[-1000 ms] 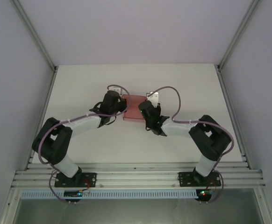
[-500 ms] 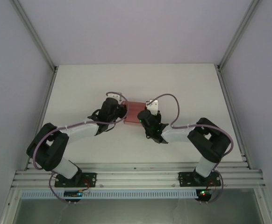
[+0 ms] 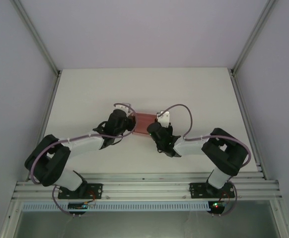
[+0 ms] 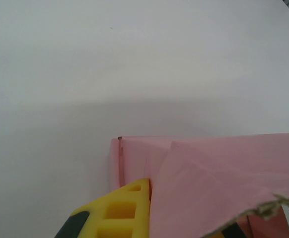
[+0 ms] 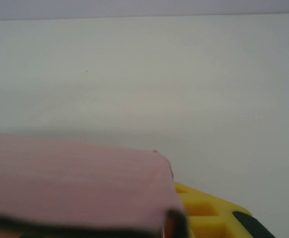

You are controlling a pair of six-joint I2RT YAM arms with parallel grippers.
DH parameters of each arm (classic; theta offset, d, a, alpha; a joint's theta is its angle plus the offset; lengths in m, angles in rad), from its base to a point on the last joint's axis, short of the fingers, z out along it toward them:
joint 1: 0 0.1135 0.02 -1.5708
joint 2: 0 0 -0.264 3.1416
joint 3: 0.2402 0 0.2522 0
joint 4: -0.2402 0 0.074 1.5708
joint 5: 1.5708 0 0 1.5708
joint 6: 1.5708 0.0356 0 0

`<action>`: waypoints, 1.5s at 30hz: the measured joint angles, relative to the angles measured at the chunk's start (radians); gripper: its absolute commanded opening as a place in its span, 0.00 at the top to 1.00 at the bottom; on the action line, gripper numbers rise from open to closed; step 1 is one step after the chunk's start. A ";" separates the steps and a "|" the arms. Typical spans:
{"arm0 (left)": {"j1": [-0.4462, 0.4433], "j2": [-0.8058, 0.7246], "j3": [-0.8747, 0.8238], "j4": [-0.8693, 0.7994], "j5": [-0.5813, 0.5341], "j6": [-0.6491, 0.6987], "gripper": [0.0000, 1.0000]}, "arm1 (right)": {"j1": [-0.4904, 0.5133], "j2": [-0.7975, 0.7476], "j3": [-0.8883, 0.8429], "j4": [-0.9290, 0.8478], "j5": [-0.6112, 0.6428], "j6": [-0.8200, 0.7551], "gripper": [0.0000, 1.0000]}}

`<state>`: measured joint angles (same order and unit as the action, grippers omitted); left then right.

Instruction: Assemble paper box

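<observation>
The paper box (image 3: 145, 122) is a small low pale-pink box at mid-table, caught between my two grippers. My left gripper (image 3: 131, 123) is at its left end. In the left wrist view a pink flap (image 4: 219, 183) rises between the fingers; the yellow finger (image 4: 127, 208) presses the card from the left, and the card hides the other finger. My right gripper (image 3: 154, 128) sits at the box's right far corner. There the box's pink top (image 5: 75, 178) lies just left of one yellow finger (image 5: 206, 213), covering the other finger.
The white table (image 3: 85, 94) has open room behind and to both sides of the box. Grey enclosure walls (image 3: 15, 99) stand left, right and behind. Aluminium rails (image 3: 144, 188) with the arm bases run along the near edge. Purple cables loop over both wrists.
The box and both grippers have drifted a little towards the near edge. The left arm's elbow has swung left and down; the right arm's forearm has lowered slightly.
</observation>
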<state>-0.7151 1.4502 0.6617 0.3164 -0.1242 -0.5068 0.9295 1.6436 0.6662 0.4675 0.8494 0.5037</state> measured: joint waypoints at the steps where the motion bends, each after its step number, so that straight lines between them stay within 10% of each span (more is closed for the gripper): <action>1: -0.004 -0.007 -0.007 -0.002 0.000 0.000 1.00 | 0.005 -0.004 -0.008 0.000 0.000 0.003 0.71; 19: -0.054 -0.036 -0.042 -0.185 0.008 -0.017 0.82 | 0.023 -0.204 -0.034 -0.232 -0.150 0.060 0.02; 26: -0.060 -0.069 -0.050 -0.328 0.023 -0.016 0.76 | 0.023 -0.265 -0.036 -0.330 -0.206 0.045 0.01; 36: -0.042 -0.192 0.099 -0.493 0.051 0.096 0.00 | -0.054 -0.400 -0.027 -0.464 -0.333 -0.033 0.04; 45: 0.108 0.000 0.398 -0.655 0.217 0.403 0.00 | -0.220 -0.502 0.058 -0.632 -0.588 -0.175 0.19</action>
<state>-0.6071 1.4506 1.0599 -0.3386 0.0933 -0.1040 0.7094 1.1419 0.7246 -0.1642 0.2615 0.3290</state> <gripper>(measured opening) 0.995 0.860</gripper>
